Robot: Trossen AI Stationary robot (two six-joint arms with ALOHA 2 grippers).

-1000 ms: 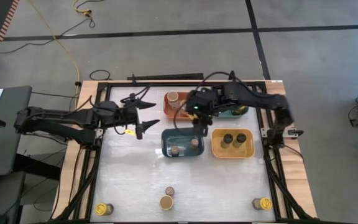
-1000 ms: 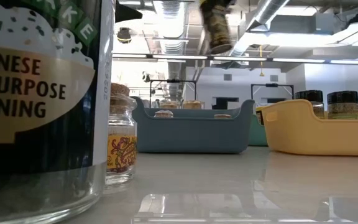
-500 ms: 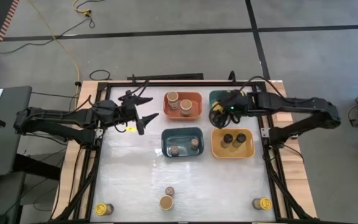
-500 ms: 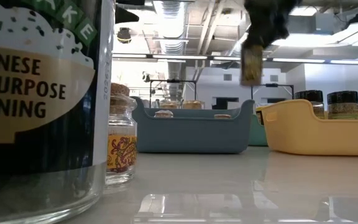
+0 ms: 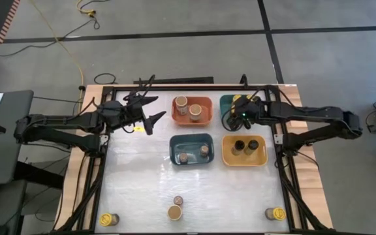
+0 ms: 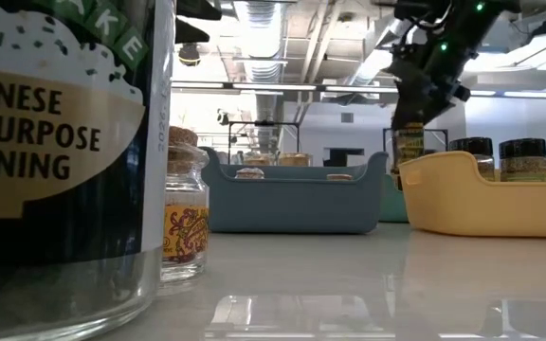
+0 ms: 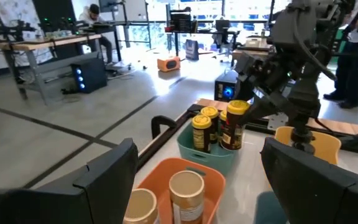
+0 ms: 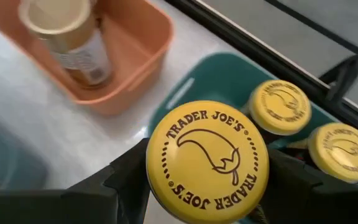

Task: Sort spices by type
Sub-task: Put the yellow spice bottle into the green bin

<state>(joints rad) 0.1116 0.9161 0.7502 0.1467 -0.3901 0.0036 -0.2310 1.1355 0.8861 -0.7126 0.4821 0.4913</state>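
Now holding a yellow-lidded jar in the right gripper, clamped just under the lid, over the teal bin at about one o'clock on the table, where two matching yellow-lidded jars already stand. Next, by the look of it: lower the jar into the free space beside those two without knocking them, then spread the fingers and lift clear. Meanwhile, left gripper hovering open and empty near ten o'clock, with more loose jars waiting along the six o'clock edge.
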